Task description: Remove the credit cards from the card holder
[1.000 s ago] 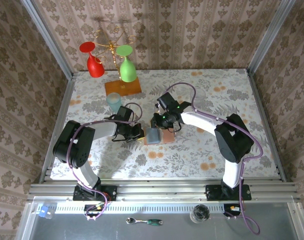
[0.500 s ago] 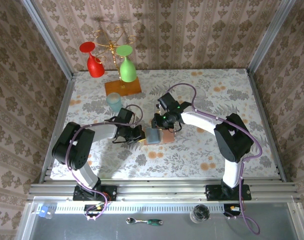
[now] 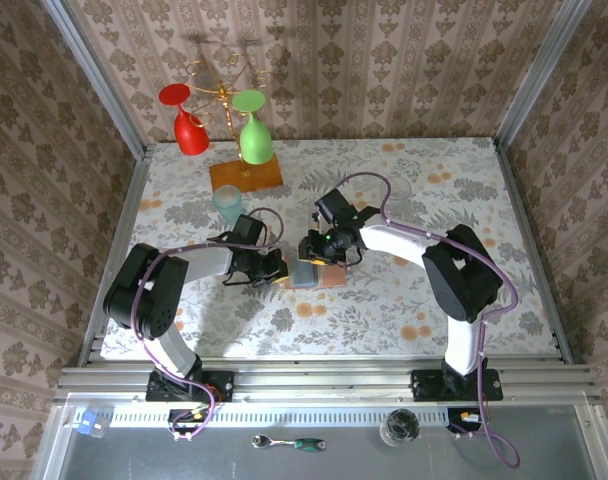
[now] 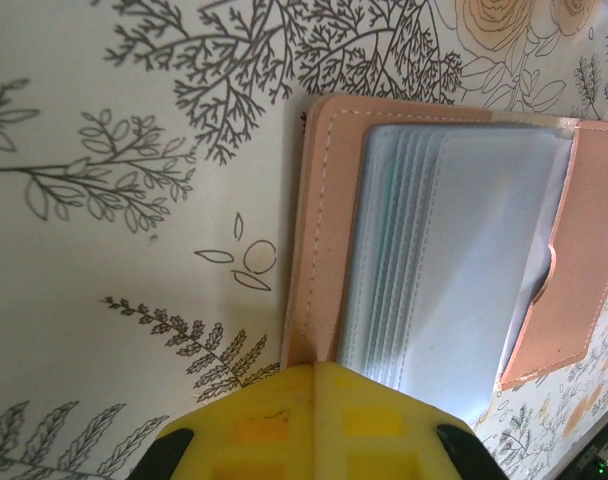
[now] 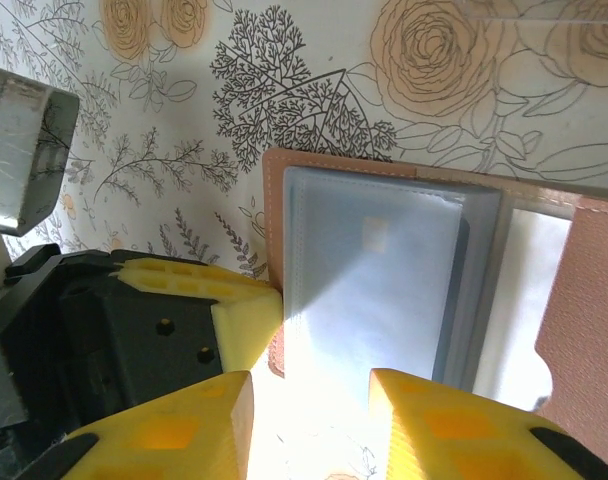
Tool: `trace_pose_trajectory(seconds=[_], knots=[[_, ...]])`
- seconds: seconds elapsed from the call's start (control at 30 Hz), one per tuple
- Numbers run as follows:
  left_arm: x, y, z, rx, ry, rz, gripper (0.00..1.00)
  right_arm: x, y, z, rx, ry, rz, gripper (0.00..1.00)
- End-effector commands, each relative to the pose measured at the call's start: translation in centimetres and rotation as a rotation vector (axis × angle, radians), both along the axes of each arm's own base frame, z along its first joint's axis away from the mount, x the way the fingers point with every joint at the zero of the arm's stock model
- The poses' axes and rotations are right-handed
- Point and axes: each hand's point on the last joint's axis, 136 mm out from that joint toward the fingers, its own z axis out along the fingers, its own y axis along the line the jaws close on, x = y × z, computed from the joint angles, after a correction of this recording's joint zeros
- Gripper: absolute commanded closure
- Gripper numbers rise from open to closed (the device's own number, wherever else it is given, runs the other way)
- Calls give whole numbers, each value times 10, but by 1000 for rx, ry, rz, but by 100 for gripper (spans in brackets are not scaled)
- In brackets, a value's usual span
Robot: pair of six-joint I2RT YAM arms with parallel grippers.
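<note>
At the middle of the flowered table [image 3: 434, 180], the card holder [image 3: 306, 272] lies open and flat between the two grippers. Its tan-pink leather cover is down and its stack of clear plastic sleeves [image 4: 454, 270] faces up. The credit cards [image 5: 384, 270] sit inside those sleeves. Through the top one a blue-grey card shows, with a small pale square like a chip. None is out yet.

The left gripper [image 4: 314, 375] is closed, its yellow tips set against the holder's edge. Whether a bit of leather is nipped between them cannot be told. The right gripper [image 5: 309, 385] hangs over the sleeves with its jaws apart and nothing between them.

The step in hand looks to be the first pull. To do it well, the left gripper should pin the holder so it does not slide. The right one should go for the open mouth of the top sleeve, not a stitched side. A low, shallow approach would let one finger slip under the card's free edge. The pinch should take the card alone, since gripping sleeve and card together would drag the whole holder. The pull should run straight along the sleeve.

No brand, label or writing can be read on the holder or the cards.
</note>
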Motion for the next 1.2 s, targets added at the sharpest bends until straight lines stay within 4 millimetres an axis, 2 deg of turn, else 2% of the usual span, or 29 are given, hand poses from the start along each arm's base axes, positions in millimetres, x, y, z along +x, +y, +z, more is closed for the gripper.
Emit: trace_pose_trajectory(seconds=[0.0, 0.43, 0.73, 1.0, 1.17], knots=[[0, 10, -8, 54, 15, 2, 100, -2, 5, -12, 26, 51, -19, 63], [0, 11, -10, 50, 23, -3, 100, -5, 10, -35, 45, 111, -28, 67], [1, 11, -12, 52, 25, -5, 100, -11, -9, -49, -36, 131, -37, 67], [0, 12, -15, 57, 34, -4, 100, -10, -28, -47, -57, 117, -70, 68], [1, 11, -12, 57, 32, -11, 100, -8, -27, -45, -22, 110, -77, 68]])
